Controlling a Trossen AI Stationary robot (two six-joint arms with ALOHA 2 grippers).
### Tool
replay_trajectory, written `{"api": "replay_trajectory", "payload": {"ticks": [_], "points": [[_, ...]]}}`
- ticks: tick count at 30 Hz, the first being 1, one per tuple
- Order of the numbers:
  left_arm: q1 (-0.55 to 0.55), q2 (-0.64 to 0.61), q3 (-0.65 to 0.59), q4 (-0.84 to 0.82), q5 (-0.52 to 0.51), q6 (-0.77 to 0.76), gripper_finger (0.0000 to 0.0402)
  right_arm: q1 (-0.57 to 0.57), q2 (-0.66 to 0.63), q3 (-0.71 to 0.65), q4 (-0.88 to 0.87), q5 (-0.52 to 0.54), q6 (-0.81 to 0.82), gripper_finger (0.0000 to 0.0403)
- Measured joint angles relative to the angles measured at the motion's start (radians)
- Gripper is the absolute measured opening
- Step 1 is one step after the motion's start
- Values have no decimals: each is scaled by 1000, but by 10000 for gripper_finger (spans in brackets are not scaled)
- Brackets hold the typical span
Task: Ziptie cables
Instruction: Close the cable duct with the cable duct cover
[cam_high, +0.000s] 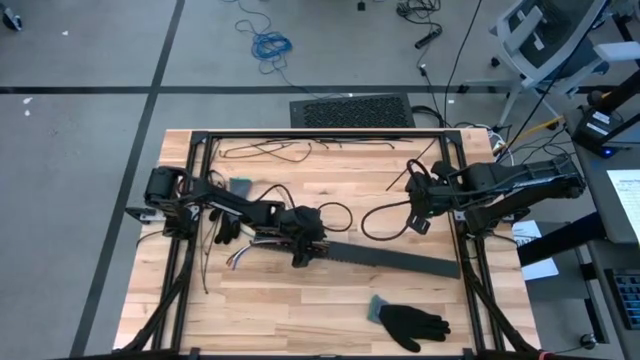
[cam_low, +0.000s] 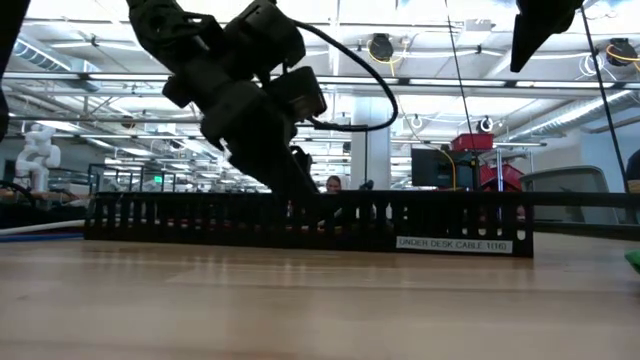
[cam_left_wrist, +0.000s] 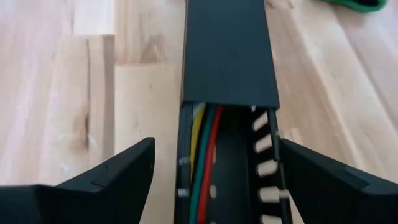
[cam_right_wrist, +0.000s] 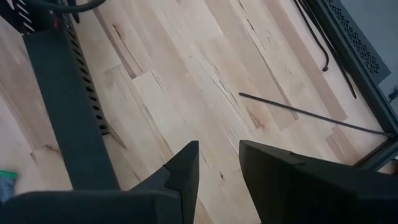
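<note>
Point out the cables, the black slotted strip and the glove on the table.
cables (cam_left_wrist: 202, 155): left wrist view, on the coloured wires lying in the open channel.
black slotted strip (cam_high: 395, 259): high view, on its lid, mid-length.
glove (cam_high: 412, 322): high view, on its palm.

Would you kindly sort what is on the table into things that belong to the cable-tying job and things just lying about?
Job in hand:
- cables
- black slotted cable tray, holding them
- left gripper, open astride the tray

Lying about:
- black glove
- loose black strands
- right gripper, waiting above bare wood
</note>
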Motion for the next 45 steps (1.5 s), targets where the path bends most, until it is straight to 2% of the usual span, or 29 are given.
{"api": "replay_trajectory", "payload": {"ticks": [10, 15, 21, 29, 34, 37, 45], "points": [[-2, 79, 0, 96, -10, 4, 325, 0, 0, 0, 5, -3, 2, 107], [1, 80, 0, 133, -7, 1, 325, 0, 0, 0, 4, -4, 3, 107], [2, 80, 0, 70, 42, 17, 324, 0, 0, 0, -13, -4, 2, 107], [24, 73, -5, 79, 55, 21, 324, 0, 0, 0, -13, -4, 2, 107], [35, 55, -75, 171, 78, -75, 324, 0, 0, 0, -12, -4, 15, 107], [27, 51, -84, 232, 60, -70, 324, 0, 0, 0, -12, -4, 19, 107], [22, 56, -84, 227, 49, -47, 324, -2, 0, 0, -12, -4, 20, 107]]}}
